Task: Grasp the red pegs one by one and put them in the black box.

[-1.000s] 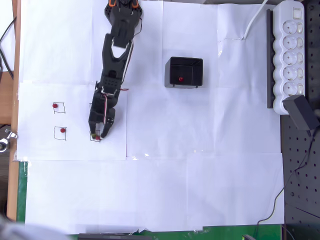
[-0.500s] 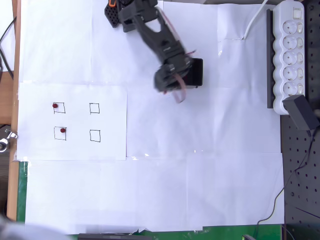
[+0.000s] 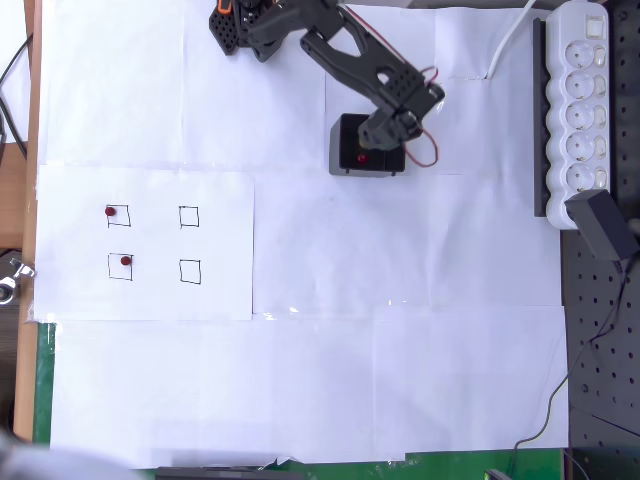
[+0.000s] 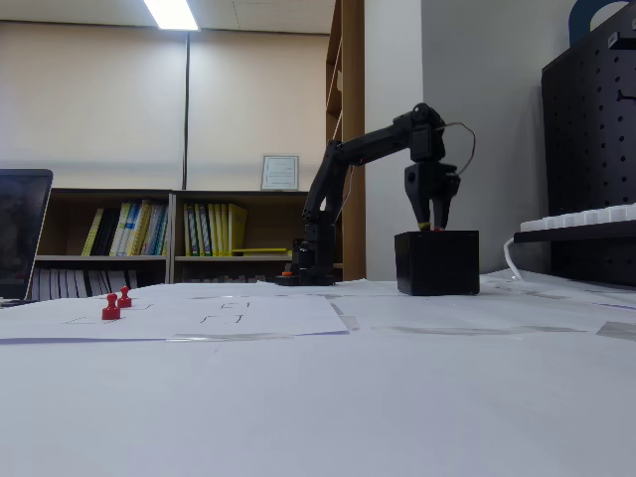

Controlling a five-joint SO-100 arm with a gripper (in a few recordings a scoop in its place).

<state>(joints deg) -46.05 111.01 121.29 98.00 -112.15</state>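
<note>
Above the small square black plastic box [image 4: 437,262], my gripper [image 4: 430,223] has swung over from the drawn squares, still pinching a tiny dark-red peg [image 4: 428,227] for dropping.

The arm has swung from the lower-right drawn square [image 3: 190,271], now bare, over to the black box [image 3: 350,160]. Its gripper [image 4: 433,225] now hangs just above the box, a red peg [image 4: 429,227] between the fingers [image 4: 425,209].
</note>
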